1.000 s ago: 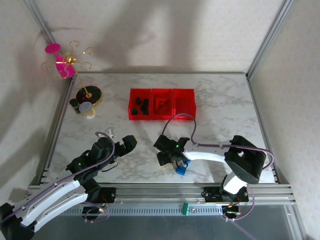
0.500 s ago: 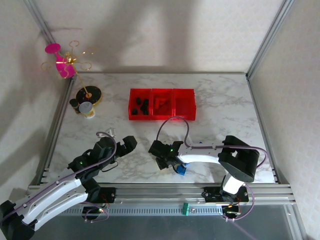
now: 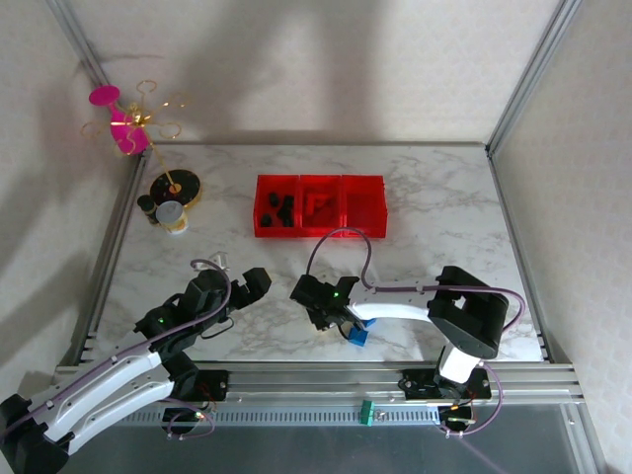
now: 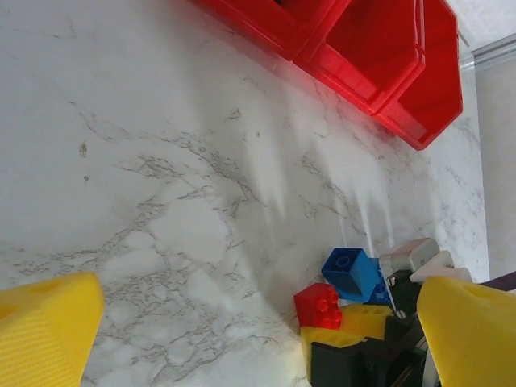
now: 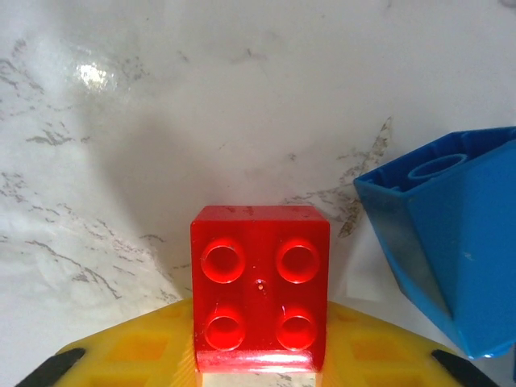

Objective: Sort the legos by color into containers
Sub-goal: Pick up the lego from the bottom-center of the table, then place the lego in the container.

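Observation:
My right gripper point(image 3: 326, 316) is low over the table's front middle, shut on a red lego point(image 5: 260, 286) that sits between its yellow pads point(image 5: 129, 355), studs toward the camera. A blue lego point(image 5: 451, 266) lies tilted just to its right, also seen as a blue lego point(image 3: 358, 334) beside the wrist. The left wrist view shows the red lego point(image 4: 326, 305) held against the table next to the blue lego point(image 4: 351, 274). My left gripper point(image 3: 252, 284) hovers open to the left, nothing between its fingers. The red containers point(image 3: 319, 229) stand behind, with black legos point(image 3: 279, 207) left and red legos point(image 3: 316, 202) in the middle.
A black-and-gold disc stand point(image 3: 176, 186) and a small jar point(image 3: 172, 215) stand at the back left, with a pink and gold ornament point(image 3: 123, 123) above them. The metal rail point(image 3: 326, 375) runs along the near edge. The right arm's cable point(image 3: 341, 242) loops toward the containers.
The right gripper has slid a little to the left and its jaws have closed onto the red lego. The left arm has stayed where it was.

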Robot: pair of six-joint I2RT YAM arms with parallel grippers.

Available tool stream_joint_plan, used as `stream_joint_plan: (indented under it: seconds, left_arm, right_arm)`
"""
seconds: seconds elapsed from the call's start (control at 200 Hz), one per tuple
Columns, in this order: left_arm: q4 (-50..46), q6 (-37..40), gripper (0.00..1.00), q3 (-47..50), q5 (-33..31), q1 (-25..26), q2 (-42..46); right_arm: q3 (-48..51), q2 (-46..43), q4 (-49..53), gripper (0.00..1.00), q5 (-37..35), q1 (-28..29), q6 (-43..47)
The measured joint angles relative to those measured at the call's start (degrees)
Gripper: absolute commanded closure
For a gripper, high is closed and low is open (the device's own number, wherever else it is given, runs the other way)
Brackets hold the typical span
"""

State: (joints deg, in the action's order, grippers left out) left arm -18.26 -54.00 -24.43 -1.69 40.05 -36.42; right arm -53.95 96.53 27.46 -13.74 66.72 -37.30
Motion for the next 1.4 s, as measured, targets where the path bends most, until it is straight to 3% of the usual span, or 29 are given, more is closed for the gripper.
stream_joint_plan:
  seconds: [0.195,0.486,1.091,1.397]
  left_arm:
    - [0.13,1.29,0.0,-4.09,-1.07,-0.02,-2.82]
    - [1.01,3.39,0.0,-9.44,-2.67,0.0,-9.18]
    - [6.6,4.79,0.0,-14.19,-6.54,-0.02,-19.71]
    - [7.37,4.98,0.0,-14.82,-6.73,-0.02,-22.25]
  right_arm:
    - [-2.95,-4.02,0.13,0.69,-0.13,-2.91,0.92]
    - [-12.11,-4.52,-1.73,0.68,-1.55,-12.98,5.9]
    - [-32.59,17.73,-7.13,0.68,-3.04,-25.35,15.54]
    - [-40.15,23.17,-7.8,0.46,-4.2,-26.82,18.47]
